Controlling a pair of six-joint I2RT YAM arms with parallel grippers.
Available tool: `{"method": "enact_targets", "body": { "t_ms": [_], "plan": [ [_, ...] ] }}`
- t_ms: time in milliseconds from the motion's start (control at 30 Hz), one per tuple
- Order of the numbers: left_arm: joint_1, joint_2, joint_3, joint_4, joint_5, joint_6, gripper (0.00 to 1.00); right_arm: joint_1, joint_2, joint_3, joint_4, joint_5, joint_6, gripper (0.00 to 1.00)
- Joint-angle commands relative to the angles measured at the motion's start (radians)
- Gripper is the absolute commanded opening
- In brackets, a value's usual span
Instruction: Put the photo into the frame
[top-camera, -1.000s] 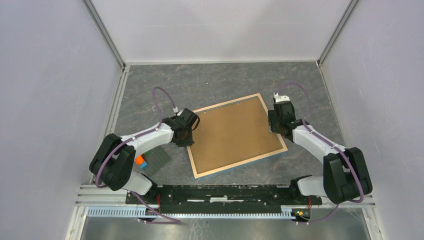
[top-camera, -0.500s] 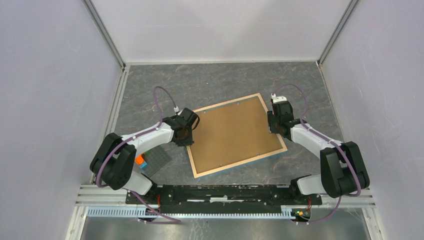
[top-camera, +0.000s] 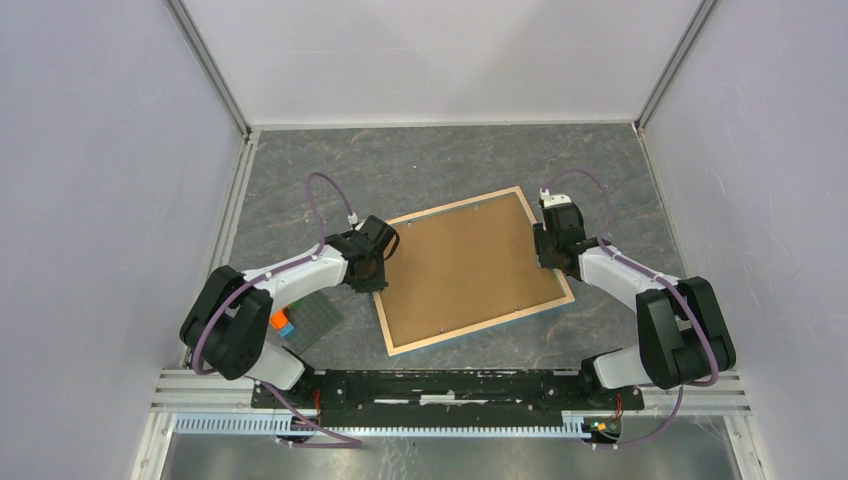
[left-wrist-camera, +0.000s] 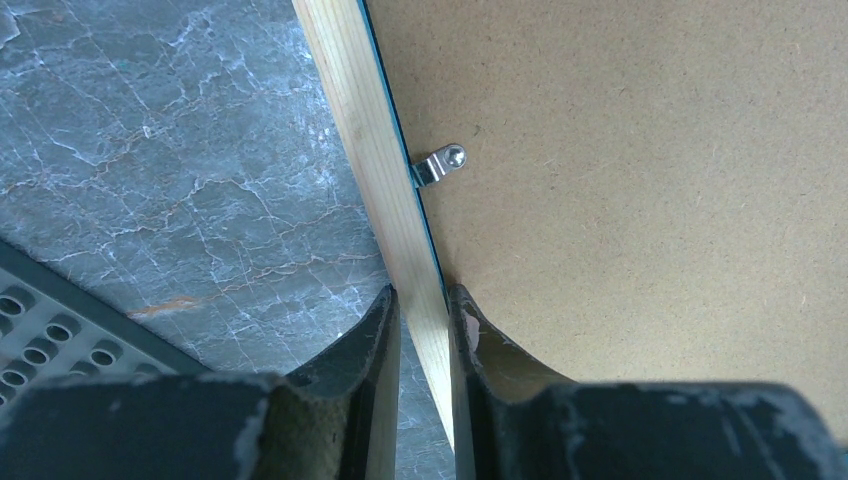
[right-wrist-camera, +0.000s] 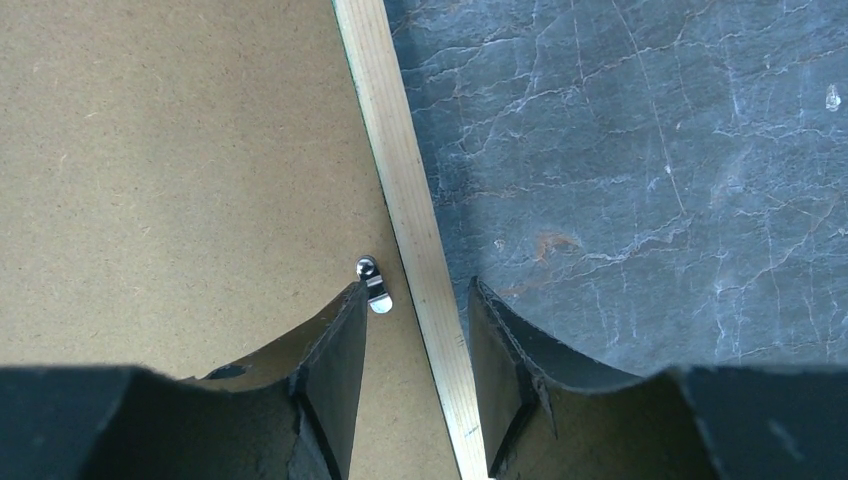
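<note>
Two grippers: each is sitting at one side rail of the frame (left-wrist-camera: 375, 150), which is lying back-side up on the table (left-wrist-camera: 180, 180).
Left gripper (left-wrist-camera: 422, 292): it is clamping the light wood rail, one finger pressing on each side with no gap showing.
Right gripper (right-wrist-camera: 415, 288): it is straddling the opposite rail with its fingers apart. A gap is showing on both sides, so it is not gripping yet.
Just ahead of the left fingers: a small metal clip (left-wrist-camera: 440, 165) is reaching from the rail onto the backing board (left-wrist-camera: 650, 200).
At the right inner fingertip: another clip (right-wrist-camera: 374, 285) is lying almost against it.
Farther ahead: the brown board is filling the whole frame opening.
Photo: it is not showing in any view. I cannot tell if it is lying under the board.
Step in hand, as I am judging it: getting a second hold on the frame.
Doing it well: centring the rail between the right fingers, keeping the inner finger off the clip, closing gently, and keeping both sides level so the thin frame is not twisting.
</note>
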Motion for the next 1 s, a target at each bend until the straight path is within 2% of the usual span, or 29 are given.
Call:
{"method": "enact_targets", "body": {
  "t_ms": [0,433,733,967],
  "plan": [
    [0.011,0.051,-0.02,0.033,-0.047,0.066,0.02,-0.004,0.008,-0.004,0.023,-0.003,0.0,0.47],
    [0.014,0.051,-0.02,0.034,-0.044,0.069,0.02,-0.005,0.046,-0.009,0.018,0.023,-0.004,0.43],
    [0.019,0.05,-0.02,0.036,-0.038,0.069,0.02,-0.006,0.037,-0.032,-0.005,0.056,-0.021,0.36],
    [0.02,0.049,-0.022,0.037,-0.038,0.069,0.02,-0.005,0.08,-0.043,0.068,0.064,-0.025,0.33]
  ]
}}
